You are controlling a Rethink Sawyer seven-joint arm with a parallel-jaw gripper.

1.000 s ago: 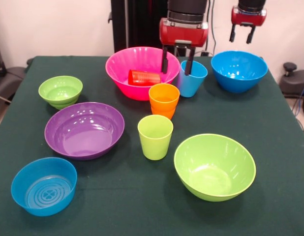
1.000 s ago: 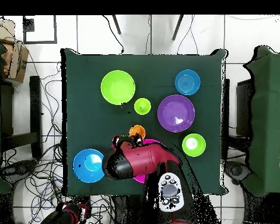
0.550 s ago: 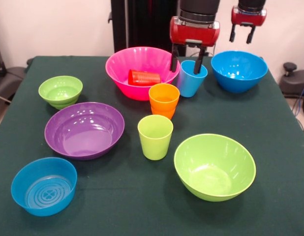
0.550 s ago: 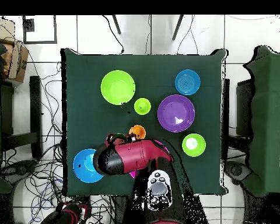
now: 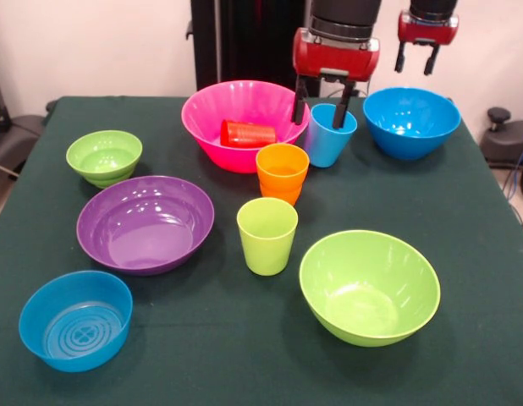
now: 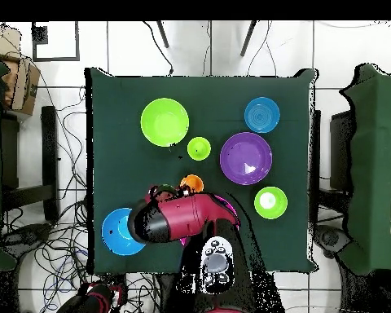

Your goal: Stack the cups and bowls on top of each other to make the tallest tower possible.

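Front view: gripper [image 5: 322, 105], fingers spread, straddles the near rim of the light blue cup [image 5: 330, 135] beside the pink bowl [image 5: 244, 123].

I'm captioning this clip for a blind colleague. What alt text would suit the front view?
A red and black gripper hangs open over a light blue cup, one finger outside it, one at its rim. On the green table around it: a pink bowl holding a red cup on its side, an orange cup, a lime green cup and five more bowls.
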